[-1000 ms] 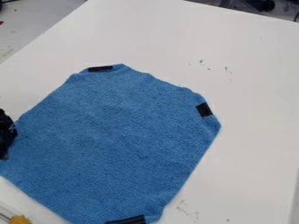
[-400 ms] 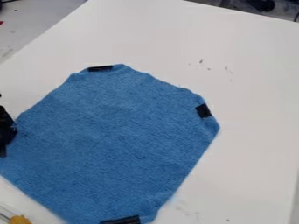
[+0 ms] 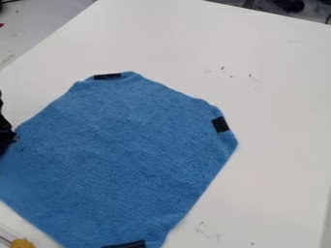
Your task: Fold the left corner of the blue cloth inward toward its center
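At the left edge of the camera view, part of my black gripper [image 3: 6, 134] shows against the left corner of a blue cloth [image 3: 123, 155]. How it meets the cloth there is partly cut off by the view's edge. The cloth lies spread over the white table, its corners folded in or blunted. Black patches mark three of its sides: one at the top [image 3: 107, 76], one at the right [image 3: 220, 124] and one at the bottom [image 3: 126, 244].
The white table [image 3: 278, 97] extends around the cloth, with small dark marks on its right part. A yellow object [image 3: 22, 243] with a thin rod sits at the bottom left corner. Dark items stand beyond the table's far edge at the top right.
The cloth has slid a little to the left, its right corner and bottom patch most clearly. My gripper has moved slightly up and left, further out of view.
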